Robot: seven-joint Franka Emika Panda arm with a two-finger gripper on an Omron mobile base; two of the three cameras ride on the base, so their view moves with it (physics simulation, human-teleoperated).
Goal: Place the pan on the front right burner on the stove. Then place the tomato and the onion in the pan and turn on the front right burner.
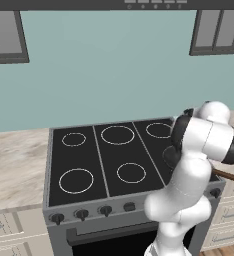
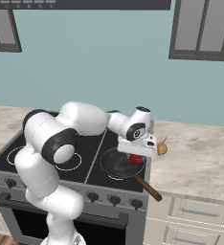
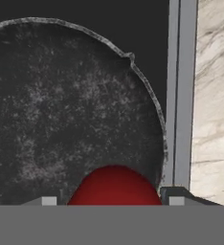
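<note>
The pan [image 2: 117,165], shallow, round and dark grey with a speckled inner floor, is sitting flat on the front right burner at the right end of the stove [image 2: 92,158]'s black glass top. Its thin brown handle is reaching out past the stove's front right corner, over the cabinet edge. The tomato [image 2: 136,160], a small glossy red ball, is showing inside the pan near its right rim. The onion [image 2: 162,149], tan-brown with a short stalk, is lying on the marbled counter [image 2: 200,162] just beside the stove's right edge, outside the pan.
</note>
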